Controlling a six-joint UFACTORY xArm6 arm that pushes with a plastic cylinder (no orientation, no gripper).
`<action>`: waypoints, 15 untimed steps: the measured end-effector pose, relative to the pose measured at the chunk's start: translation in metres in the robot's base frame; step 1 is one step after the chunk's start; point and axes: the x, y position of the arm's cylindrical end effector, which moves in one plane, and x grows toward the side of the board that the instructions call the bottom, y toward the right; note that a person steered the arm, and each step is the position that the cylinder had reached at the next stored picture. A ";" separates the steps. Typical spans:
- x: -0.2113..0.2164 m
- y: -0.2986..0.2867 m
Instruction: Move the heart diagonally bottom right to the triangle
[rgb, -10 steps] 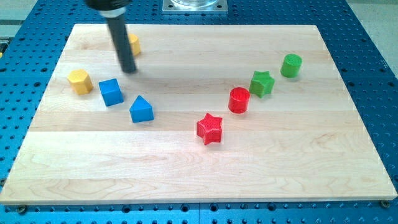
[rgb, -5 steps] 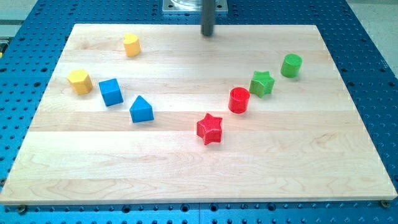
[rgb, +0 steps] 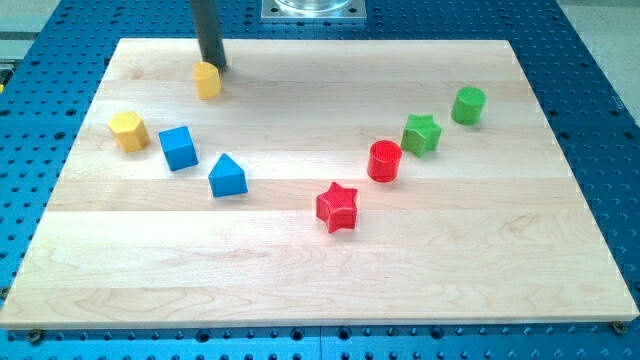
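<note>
Pincer: none fitted; state cannot be told. Tip (rgb: 213, 66) at upper left of frame, touching top edge of yellow heart (rgb: 207, 80). Blue triangle (rgb: 227, 175) well below on surface (rgb: 500, 260). Push barely begun; heart not yet at lower right of triangle.

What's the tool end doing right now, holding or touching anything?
No gripper on this arm, so nothing is held: my tip sits just above the yellow heart, on its top-right side; contact cannot be told.
</note>
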 end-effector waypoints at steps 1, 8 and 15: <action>0.029 0.014; 0.160 0.113; 0.223 0.128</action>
